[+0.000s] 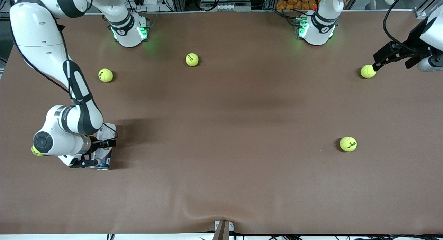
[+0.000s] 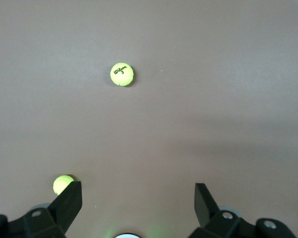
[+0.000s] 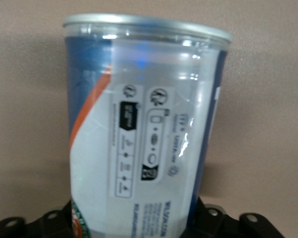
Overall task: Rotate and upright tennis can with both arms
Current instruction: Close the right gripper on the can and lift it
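Observation:
The tennis can (image 1: 104, 148) is clear plastic with a white, navy and orange label. It lies lengthwise near the right arm's end of the table, its silver rim (image 1: 100, 167) toward the front camera. My right gripper (image 1: 98, 152) is closing on the can from the side. In the right wrist view the can (image 3: 144, 129) fills the picture, with the right gripper (image 3: 139, 220) closing round its lower part. My left gripper (image 1: 375, 65) waits open and empty over the left arm's end of the table. In the left wrist view it (image 2: 137, 191) has its fingers spread wide.
Several yellow-green tennis balls lie about. One (image 1: 367, 71) is beside the left gripper's tip, also seen in the left wrist view (image 2: 63, 184). Others lie near the left arm's end (image 1: 348, 144), near the right base (image 1: 192, 59) (image 1: 105, 75), and half hidden under the right arm (image 1: 37, 150).

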You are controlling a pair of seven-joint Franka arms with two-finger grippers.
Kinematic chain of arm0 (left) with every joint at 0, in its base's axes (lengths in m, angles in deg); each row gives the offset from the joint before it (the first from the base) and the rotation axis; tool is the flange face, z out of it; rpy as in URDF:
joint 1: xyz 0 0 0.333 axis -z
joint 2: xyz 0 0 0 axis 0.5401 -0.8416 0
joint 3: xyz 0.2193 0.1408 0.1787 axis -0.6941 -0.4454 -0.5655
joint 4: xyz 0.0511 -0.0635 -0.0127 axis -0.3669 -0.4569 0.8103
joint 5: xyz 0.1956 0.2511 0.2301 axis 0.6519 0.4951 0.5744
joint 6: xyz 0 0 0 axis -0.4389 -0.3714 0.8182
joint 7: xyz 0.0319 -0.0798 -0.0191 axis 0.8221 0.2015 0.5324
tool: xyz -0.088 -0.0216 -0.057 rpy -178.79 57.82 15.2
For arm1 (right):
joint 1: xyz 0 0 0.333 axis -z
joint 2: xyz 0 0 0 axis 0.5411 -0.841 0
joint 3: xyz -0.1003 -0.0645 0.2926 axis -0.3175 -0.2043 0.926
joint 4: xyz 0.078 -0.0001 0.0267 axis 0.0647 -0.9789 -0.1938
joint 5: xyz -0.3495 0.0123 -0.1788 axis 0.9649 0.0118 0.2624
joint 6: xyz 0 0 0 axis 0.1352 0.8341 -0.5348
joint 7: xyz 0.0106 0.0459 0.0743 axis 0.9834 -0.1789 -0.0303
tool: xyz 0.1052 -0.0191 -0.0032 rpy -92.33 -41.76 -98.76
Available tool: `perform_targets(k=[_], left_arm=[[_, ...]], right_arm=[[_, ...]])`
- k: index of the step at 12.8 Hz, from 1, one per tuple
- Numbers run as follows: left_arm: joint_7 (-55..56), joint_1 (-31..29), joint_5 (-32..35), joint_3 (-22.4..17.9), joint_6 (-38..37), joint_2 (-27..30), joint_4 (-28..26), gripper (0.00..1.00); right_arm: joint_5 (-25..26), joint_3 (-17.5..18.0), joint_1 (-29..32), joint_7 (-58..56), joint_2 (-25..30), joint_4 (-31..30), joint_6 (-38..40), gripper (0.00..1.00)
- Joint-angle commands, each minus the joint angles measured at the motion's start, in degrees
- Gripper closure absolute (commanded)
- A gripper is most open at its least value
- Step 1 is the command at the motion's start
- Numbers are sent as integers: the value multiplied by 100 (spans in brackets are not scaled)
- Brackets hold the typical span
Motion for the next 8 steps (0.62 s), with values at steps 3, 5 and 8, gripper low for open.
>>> perform_targets(k=[3,5,8], left_arm=[[-107,-8,19,17,-82,-34,110,0],[-107,1,19,17,-91,-43,110,0],[-98,1,19,26,-82,-43,110,0]], right_arm=[[60,17,-24,-780,-60,432,41,32],[78,26,-85,-1226,-24,598,76,30],[96,26,-707,-2114,98,959,120,30]])
